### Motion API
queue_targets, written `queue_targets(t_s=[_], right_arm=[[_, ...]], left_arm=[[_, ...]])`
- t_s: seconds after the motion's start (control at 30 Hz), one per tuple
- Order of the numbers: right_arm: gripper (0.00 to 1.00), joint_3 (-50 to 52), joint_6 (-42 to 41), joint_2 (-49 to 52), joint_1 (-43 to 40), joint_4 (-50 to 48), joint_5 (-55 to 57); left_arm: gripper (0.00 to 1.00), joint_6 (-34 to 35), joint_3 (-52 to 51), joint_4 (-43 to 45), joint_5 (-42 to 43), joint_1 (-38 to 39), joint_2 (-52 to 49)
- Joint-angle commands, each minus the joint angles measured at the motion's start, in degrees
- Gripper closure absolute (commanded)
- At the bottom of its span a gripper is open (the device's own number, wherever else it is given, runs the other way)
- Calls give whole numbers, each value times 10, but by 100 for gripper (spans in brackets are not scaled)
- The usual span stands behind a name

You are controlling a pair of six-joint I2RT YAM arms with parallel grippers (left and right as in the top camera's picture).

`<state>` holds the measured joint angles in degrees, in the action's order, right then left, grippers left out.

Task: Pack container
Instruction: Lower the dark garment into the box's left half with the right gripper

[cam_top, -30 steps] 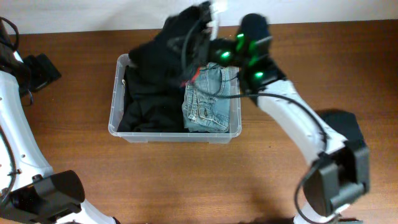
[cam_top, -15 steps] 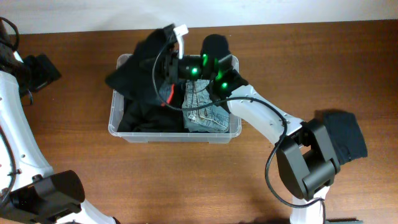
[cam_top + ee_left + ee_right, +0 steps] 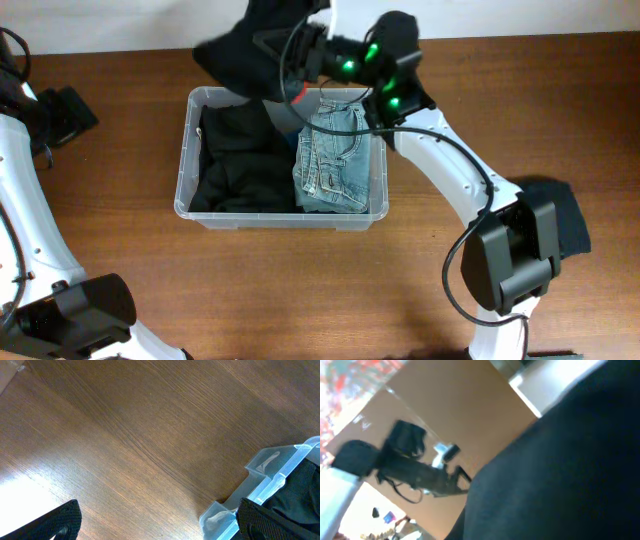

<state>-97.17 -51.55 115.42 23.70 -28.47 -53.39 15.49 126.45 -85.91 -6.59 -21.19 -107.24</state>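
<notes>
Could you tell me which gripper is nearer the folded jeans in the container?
Right. The right gripper holds a black garment just beyond the jeans; the left gripper sits well left of the container.

Clear container (image 3: pixel 181 160) on a brown, wood-grained table (image 3: pixel 300 290) — inside, black clothing (image 3: pixel 235 175) and faded blue jeans (image 3: pixel 337 165). Above it, a black garment (image 3: pixel 235 55) — green lights glow on the white right arm (image 3: pixel 450 170).

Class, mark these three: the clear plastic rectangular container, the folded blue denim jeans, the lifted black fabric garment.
Clear plastic rectangular container (image 3: pixel 181 160): overhead view, its left wall.
Folded blue denim jeans (image 3: pixel 335 165): overhead view, middle of the fold.
Lifted black fabric garment (image 3: pixel 242 55): overhead view, middle of the raised bunch.
</notes>
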Motion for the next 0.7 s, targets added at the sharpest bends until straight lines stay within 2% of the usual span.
queue_targets(t_s=[0.0,0.2,0.27,0.37,0.5,0.57,0.67], right_arm=[[96,-10,57,5,31,37,-10],[95,-10,64,30,65,104,-14],[86,-10,78,33,72,156,-14],[85,-9,111,33,75,210,-12],[84,-9,103,32,70,215,-13],[66,-9,72,32,68,212,-19],[63,-9,21,32,63,212,-41]], left_arm=[[1,5,6,1,2,-1,14],[1,5,6,1,2,-1,14],[1,5,6,1,2,-1,14],[1,5,6,1,2,-1,14],[1,5,6,1,2,-1,14],[1,5,6,1,2,-1,14],[1,5,6,1,2,-1,14]])
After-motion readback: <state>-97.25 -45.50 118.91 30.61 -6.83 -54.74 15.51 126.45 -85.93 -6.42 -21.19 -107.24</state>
